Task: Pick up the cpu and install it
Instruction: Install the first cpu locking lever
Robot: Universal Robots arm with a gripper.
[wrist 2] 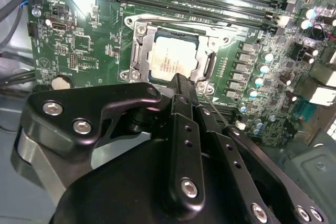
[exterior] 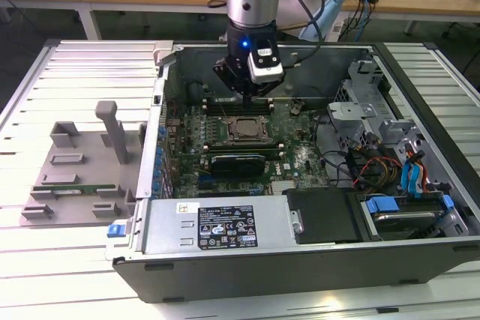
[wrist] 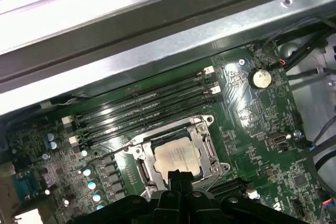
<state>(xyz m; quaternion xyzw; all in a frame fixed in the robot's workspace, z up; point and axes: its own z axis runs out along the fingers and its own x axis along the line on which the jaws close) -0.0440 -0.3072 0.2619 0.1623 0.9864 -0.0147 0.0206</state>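
The cpu [wrist 2: 172, 60] lies flat in the open metal socket frame [wrist 2: 137, 51] on the green motherboard, its silver-grey top showing in both wrist views [wrist: 177, 157]. In the exterior view the cpu [exterior: 244, 130] sits mid-board inside the open computer case. My gripper [wrist 2: 178, 81] hangs some way above the socket, its black fingers drawn together with nothing between them. Its tip [wrist: 177, 174] covers a little of the chip's edge in the first wrist view. From outside, the gripper [exterior: 251, 97] points down over the board's rear part.
Memory slots [wrist: 142, 109] run beside the socket. A long black card [exterior: 236, 162] stands in front of it. Drive cages and cables [exterior: 382, 162] crowd the exterior view's right. A grey fixture [exterior: 75, 170] with a green memory stick [exterior: 71, 188] rests left of the case.
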